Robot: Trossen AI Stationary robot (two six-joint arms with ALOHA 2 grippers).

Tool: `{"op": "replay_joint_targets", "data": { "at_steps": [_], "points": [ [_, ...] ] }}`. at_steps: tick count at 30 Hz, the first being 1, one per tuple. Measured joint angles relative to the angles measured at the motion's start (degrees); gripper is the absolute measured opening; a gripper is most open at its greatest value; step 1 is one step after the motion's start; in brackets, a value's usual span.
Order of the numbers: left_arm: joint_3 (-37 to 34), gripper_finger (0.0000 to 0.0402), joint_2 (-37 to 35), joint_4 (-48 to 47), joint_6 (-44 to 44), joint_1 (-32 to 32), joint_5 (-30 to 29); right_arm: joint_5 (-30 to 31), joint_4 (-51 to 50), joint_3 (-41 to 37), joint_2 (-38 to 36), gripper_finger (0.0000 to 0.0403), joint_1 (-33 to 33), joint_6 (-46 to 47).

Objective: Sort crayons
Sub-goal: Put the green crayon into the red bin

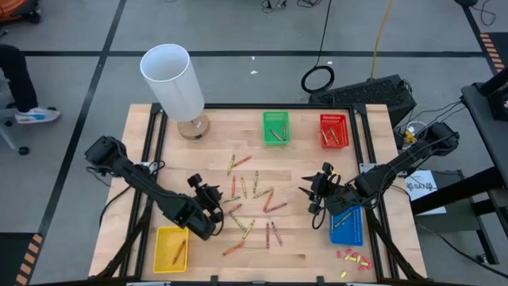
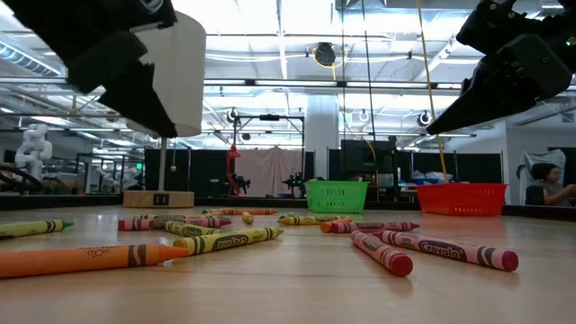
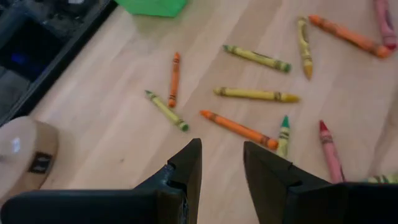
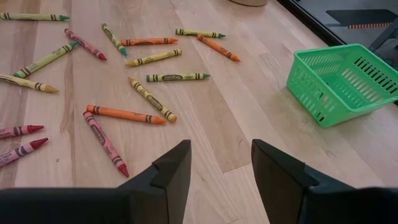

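Observation:
Several crayons in red, orange, yellow and green lie flat and scattered on the middle of the wooden table. My left gripper hovers above their left side, open, with bare wood between its fingers; the crayons lie ahead of it. My right gripper hangs over their right side, pointing toward the far left. It too is open and empty, with crayons in front of it. In the low view both grippers stand well above the crayons.
A green basket and a red basket stand at the far edge, a yellow basket at the near left, a blue basket under my right arm. A white cylinder on a wooden base stands far left. Small stubs lie near right.

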Motion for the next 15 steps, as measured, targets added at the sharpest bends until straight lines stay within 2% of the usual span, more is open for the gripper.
{"op": "replay_joint_targets", "data": {
  "at_steps": [8, 15],
  "points": [
    [-4.81, 0.0116, 0.00, 9.24, 3.20, -0.33, 5.41, 0.39, 0.00, 0.00, 0.00, 0.0155, 0.00, -0.07],
    [-11.38, 0.0116, 0.00, 22.71, 8.15, 0.39, 10.58, 0.33, 0.00, 0.00, 0.00, 0.0155, 0.00, 0.20]
  ]
}}
